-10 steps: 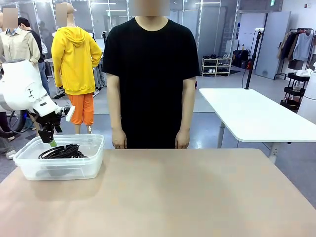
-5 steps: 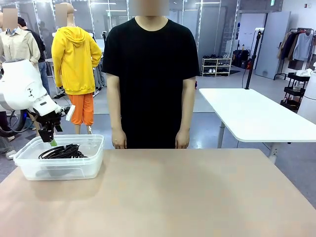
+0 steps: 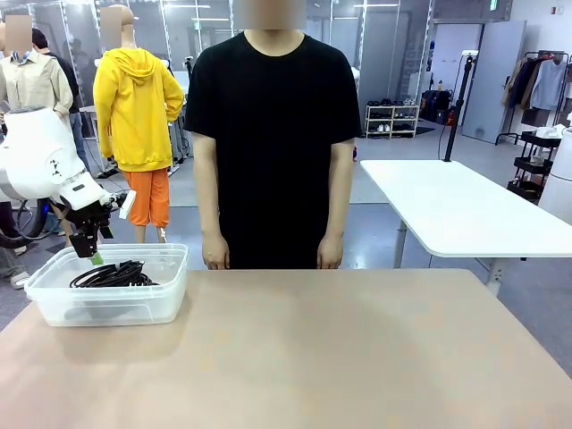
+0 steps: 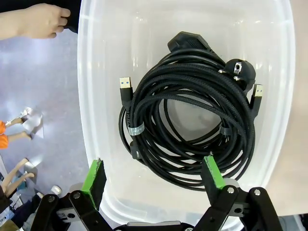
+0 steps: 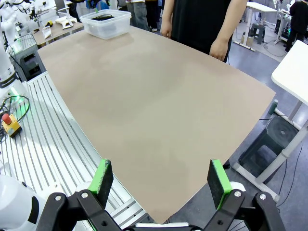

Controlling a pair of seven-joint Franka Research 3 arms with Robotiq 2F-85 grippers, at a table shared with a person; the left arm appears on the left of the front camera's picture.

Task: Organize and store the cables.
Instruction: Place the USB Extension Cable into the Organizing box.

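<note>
The cables are black cords wound into round coils with plug and USB ends, lying stacked inside a clear plastic bin. In the front view the cables rest in that bin at the table's far left. My left gripper hovers just above the bin's left part, pointing down. In its wrist view the left gripper is open and holds nothing, well above the coils. My right gripper is open and holds nothing, high over the table's edge, far from the bin.
A person in a black shirt stands at the far side of the tan table, hands hanging by the sides. One hand appears beside the bin. A white table stands behind on the right.
</note>
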